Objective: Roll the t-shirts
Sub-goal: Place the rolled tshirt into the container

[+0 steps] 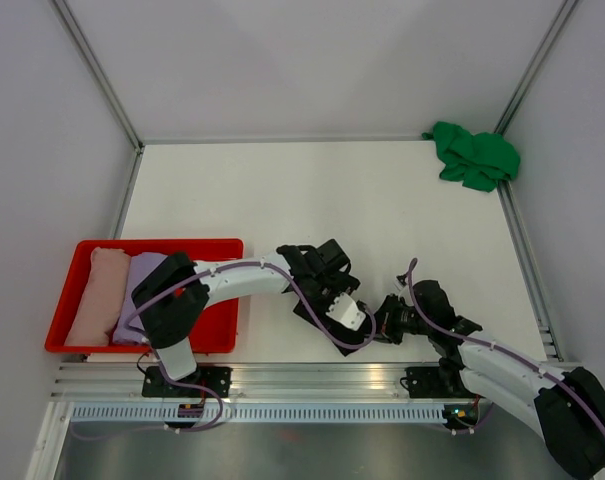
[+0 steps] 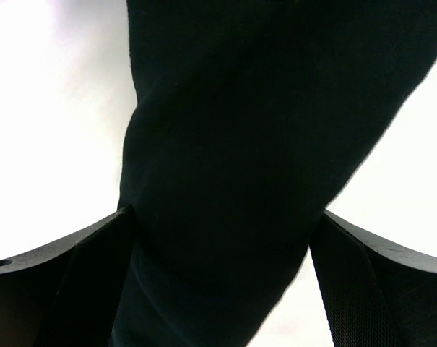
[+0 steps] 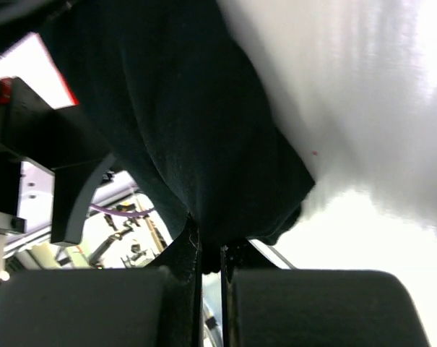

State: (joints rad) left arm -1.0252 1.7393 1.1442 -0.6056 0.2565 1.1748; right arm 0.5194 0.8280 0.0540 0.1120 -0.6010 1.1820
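The black t-shirt hangs bunched between my two grippers, just above the table's near middle. My left gripper stands open, and the dark cloth fills the whole gap between its spread fingers. My right gripper is shut on a lower edge of the black t-shirt; in the top view the right gripper sits just right of the left one. A green t-shirt lies crumpled in the far right corner. Rolled pink and lavender t-shirts lie in the tray.
The red tray sits at the near left, partly under my left arm. Metal frame posts and grey walls bound the white table. A rail runs along the near edge.
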